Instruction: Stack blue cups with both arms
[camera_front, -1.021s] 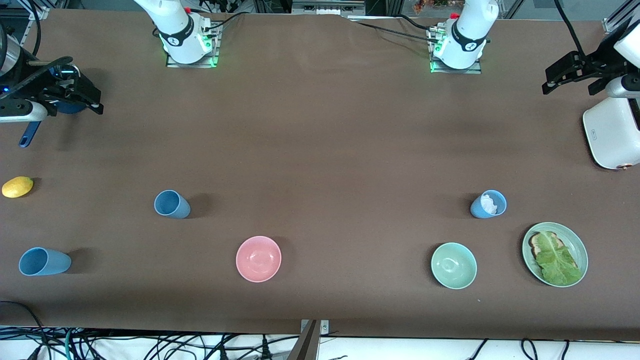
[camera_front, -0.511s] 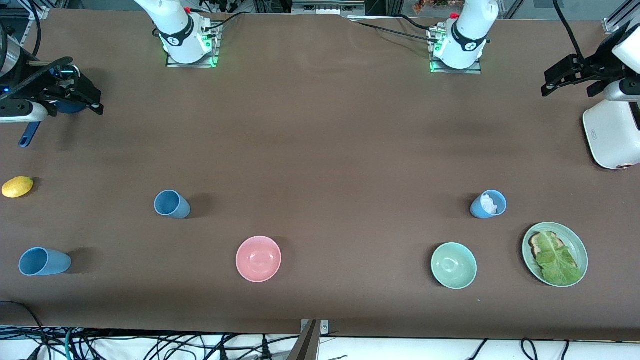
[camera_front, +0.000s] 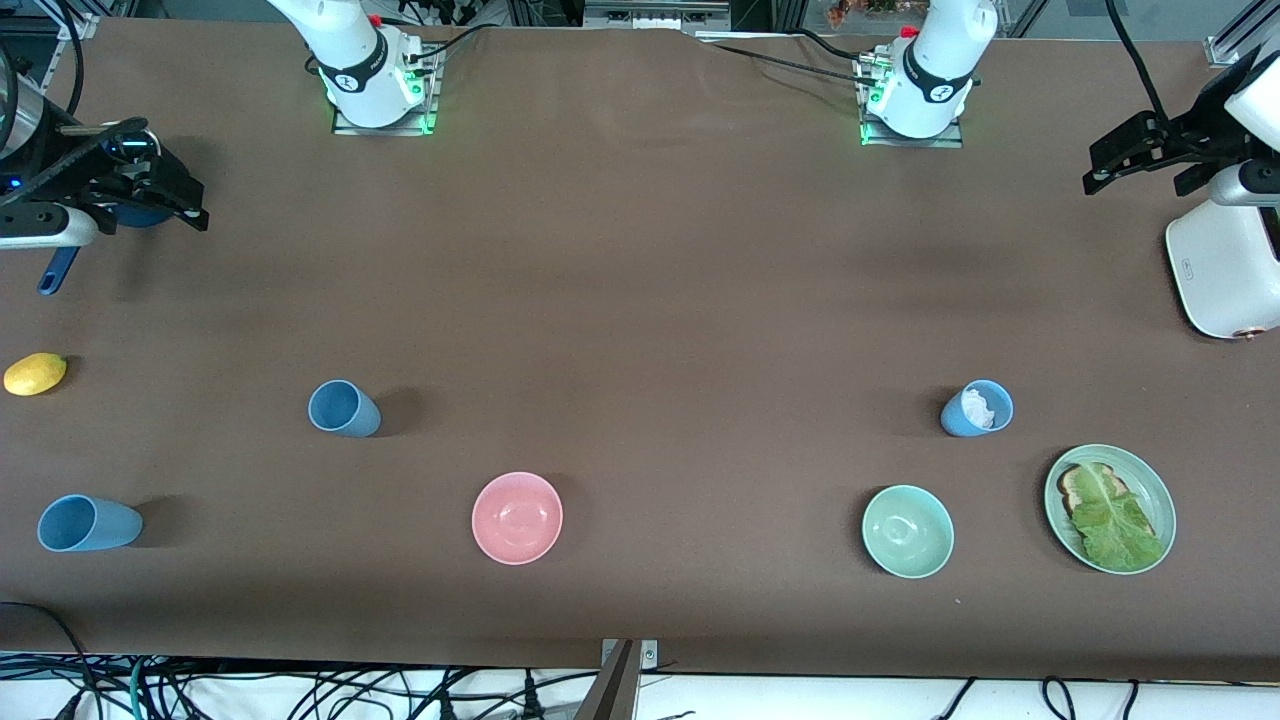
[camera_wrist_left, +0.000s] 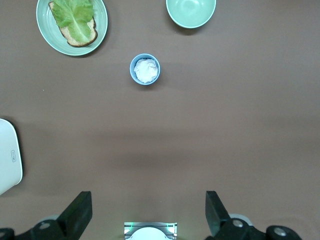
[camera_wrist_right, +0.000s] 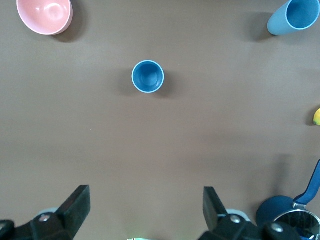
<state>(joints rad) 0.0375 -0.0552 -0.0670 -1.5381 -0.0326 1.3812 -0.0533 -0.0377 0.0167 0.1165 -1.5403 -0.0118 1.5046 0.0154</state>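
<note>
We see three blue cups, all upright, mouths up. Nearest: one cup (camera_front: 88, 523) at the right arm's end, nothing inside. Pink bowl (camera_front: 517, 517) and green bowl (camera_front: 908, 531) hold nothing; green plate (camera_front: 1110, 508) holds toast under lettuce. Farther: a bare second cup (camera_front: 343, 408), and a third cup (camera_front: 977, 408) with something white inside, just past the green bowl. Right gripper (camera_front: 165, 190) hangs wide open, holding nothing, over the dark-blue pot (camera_front: 60, 265). Left gripper (camera_front: 1125, 155) likewise spread and unladen, above the white appliance (camera_front: 1220, 275).
</note>
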